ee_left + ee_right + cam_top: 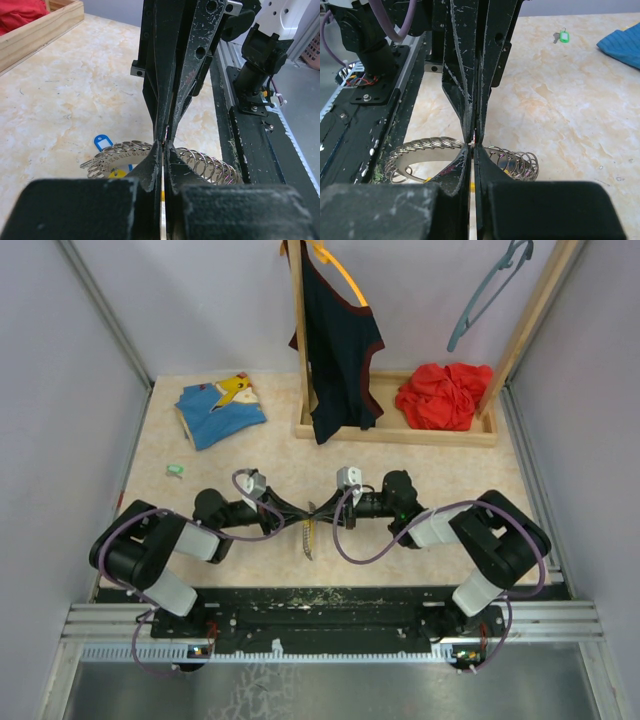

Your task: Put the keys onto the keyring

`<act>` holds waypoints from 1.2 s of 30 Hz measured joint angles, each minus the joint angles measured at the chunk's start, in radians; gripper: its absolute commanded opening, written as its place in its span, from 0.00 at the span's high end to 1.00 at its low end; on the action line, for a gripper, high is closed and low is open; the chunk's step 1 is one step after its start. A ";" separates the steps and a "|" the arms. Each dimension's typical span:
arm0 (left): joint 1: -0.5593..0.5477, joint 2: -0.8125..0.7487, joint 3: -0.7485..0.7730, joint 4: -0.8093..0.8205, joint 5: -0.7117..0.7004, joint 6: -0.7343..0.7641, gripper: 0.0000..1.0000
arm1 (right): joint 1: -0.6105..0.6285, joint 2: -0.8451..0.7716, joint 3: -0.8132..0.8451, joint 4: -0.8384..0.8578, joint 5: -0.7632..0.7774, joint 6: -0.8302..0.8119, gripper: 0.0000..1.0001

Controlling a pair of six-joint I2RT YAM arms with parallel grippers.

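While the right gripper (472, 147) and left gripper (164, 150) clamp the keyring (210, 167), the green key (174, 470) lies well apart, far-left, on the left gripper's side

shiny metal keyring (205, 162), glossy blue plastic key (101, 141); smooth table (75, 85)

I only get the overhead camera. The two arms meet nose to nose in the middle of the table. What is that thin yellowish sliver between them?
Observer: That is the keyring. Up close it is a band of many shiny coiled wire loops.
Operator: I can see a green key far off to the left. Is there another one?
Observer: Yes, a blue key shows at one end of the loops in the picture. I cannot tell whether it is threaded on.
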 measured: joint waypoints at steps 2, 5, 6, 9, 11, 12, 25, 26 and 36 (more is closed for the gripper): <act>0.000 -0.002 -0.002 0.000 -0.001 0.011 1.00 | 0.000 0.000 0.000 -0.006 0.005 -0.002 0.92; -0.002 -0.032 -0.010 -0.006 -0.013 0.060 1.00 | -0.005 -0.016 0.000 -0.026 0.021 -0.006 0.79; -0.004 -0.051 -0.012 -0.016 -0.020 0.082 1.00 | -0.006 -0.032 -0.001 -0.043 0.030 -0.013 0.75; -0.009 -0.155 -0.013 -0.116 -0.053 0.179 1.00 | -0.013 -0.098 -0.001 -0.135 0.067 -0.043 0.65; -0.011 -0.234 -0.009 -0.230 -0.089 0.251 1.00 | -0.016 -0.149 -0.001 -0.225 0.099 -0.071 0.62; -0.011 -0.266 -0.003 -0.292 -0.108 0.289 1.00 | -0.016 -0.175 -0.001 -0.278 0.123 -0.084 0.62; -0.033 -0.317 0.166 -0.872 -0.245 0.519 1.00 | -0.018 -0.301 0.122 -0.817 0.359 -0.230 0.61; -0.037 -0.312 0.175 -0.895 -0.245 0.527 1.00 | -0.018 -0.300 0.130 -0.826 0.352 -0.247 0.61; -0.064 -0.309 0.195 -1.020 -0.239 0.581 1.00 | -0.018 -0.196 0.195 -0.787 0.196 -0.398 0.62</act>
